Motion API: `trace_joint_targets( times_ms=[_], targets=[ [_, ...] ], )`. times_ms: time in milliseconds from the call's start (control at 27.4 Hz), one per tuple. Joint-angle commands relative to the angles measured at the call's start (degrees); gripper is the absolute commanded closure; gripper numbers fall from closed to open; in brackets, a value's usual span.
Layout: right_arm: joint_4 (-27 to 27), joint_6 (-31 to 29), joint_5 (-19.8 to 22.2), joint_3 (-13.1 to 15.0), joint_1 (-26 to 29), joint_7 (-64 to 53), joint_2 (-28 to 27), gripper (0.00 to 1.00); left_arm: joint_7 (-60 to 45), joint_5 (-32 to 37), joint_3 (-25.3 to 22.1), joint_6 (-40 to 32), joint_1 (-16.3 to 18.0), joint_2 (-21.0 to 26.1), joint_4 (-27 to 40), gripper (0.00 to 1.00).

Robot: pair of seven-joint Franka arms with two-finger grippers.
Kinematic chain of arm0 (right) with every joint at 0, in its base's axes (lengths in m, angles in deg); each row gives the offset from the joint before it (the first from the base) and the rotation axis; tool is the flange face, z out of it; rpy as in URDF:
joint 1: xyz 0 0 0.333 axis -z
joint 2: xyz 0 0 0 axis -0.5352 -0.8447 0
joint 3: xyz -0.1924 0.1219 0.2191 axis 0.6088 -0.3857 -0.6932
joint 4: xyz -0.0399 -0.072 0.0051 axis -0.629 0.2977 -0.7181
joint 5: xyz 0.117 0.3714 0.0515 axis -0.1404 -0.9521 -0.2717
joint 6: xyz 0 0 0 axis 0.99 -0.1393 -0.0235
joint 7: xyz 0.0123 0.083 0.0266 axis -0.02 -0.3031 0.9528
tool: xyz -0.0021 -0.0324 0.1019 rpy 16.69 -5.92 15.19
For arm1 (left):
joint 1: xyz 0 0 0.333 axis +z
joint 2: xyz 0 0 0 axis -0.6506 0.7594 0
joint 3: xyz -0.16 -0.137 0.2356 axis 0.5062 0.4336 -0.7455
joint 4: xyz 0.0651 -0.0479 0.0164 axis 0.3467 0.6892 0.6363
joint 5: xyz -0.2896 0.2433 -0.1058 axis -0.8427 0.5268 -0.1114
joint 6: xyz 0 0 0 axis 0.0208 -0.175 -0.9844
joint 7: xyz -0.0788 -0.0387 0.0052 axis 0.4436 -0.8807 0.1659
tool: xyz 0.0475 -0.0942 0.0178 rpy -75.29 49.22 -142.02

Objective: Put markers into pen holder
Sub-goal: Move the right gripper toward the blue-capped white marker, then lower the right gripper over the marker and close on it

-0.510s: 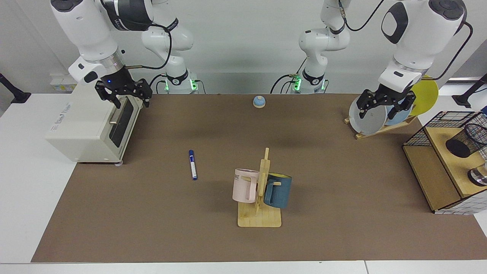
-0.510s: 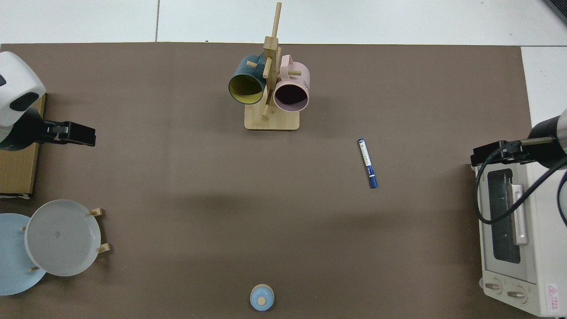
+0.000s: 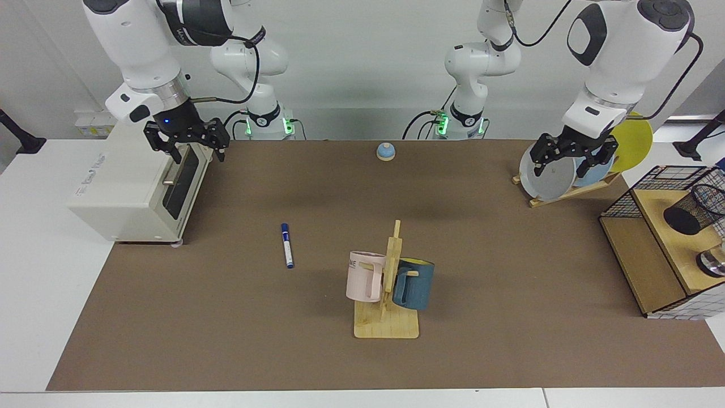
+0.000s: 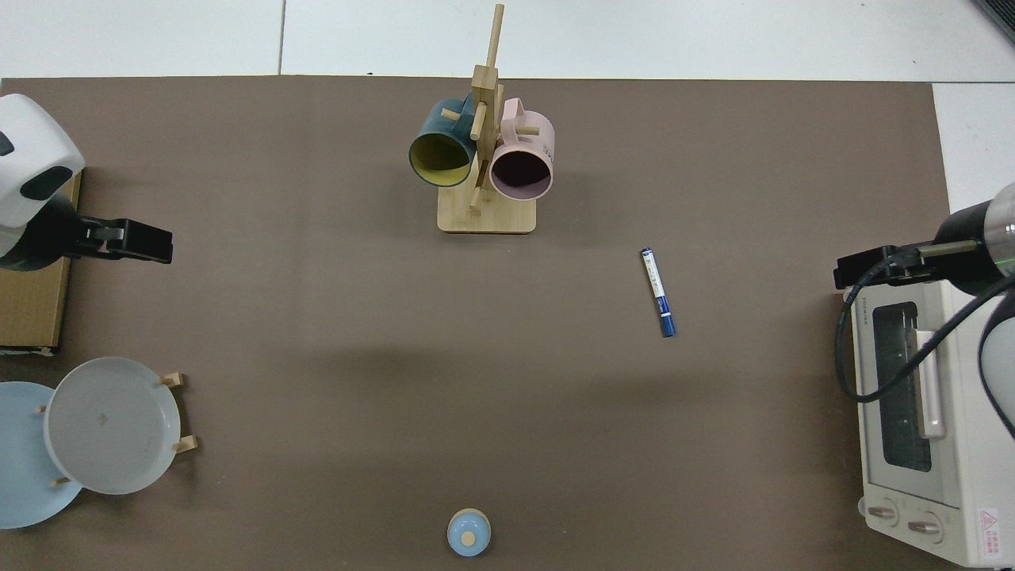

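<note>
We start to move our empty, spread right gripper (image 3: 187, 146) above the toaster oven; left gripper (image 3: 573, 157) waits, spread, far from the pen holder (image 3: 695, 211).

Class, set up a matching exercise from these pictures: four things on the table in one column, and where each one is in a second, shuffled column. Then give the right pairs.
Things:
1. marker
2. pen holder
3. pink mug
4. right gripper

Places:
A. hanging on the wooden mug rack
B. lying flat on the brown mat
C. above the toaster oven
D. on the wooden shelf at the table's edge

Pairs: 1-B, 2-D, 3-A, 4-C
</note>
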Motion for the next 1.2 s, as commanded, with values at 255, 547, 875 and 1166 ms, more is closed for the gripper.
trace_joint_targets(
  times_ms=[255, 547, 875, 1166],
  targets=[
    [-0.6, -7.0, -0.8, -0.3, -5.6, 4.5, -4.3, 0.00, -0.5, -0.1, -0.3, -0.7, -0.7, -1.6, 1.9, 0.00],
    [-1.3, -13.0, -1.3, -0.3, -7.4, 6.0, -10.2, 0.00, 0.0, -0.8, -0.3, -0.7, -0.6, -2.2, 3.2, 0.00],
    [-4.1, -22.5, -1.8, -0.3, -8.0, 5.3, -14.2, 0.00, -0.2, -0.8, -0.2, -0.7, -0.8, -2.4, 3.7, 0.00],
    [-5.0, -24.5, -1.4, -0.3, -10.4, 4.4, -17.3, 0.00, -0.3, -0.8, -0.1, -0.7, -0.9, -2.4, 3.9, 0.00]
  ],
)
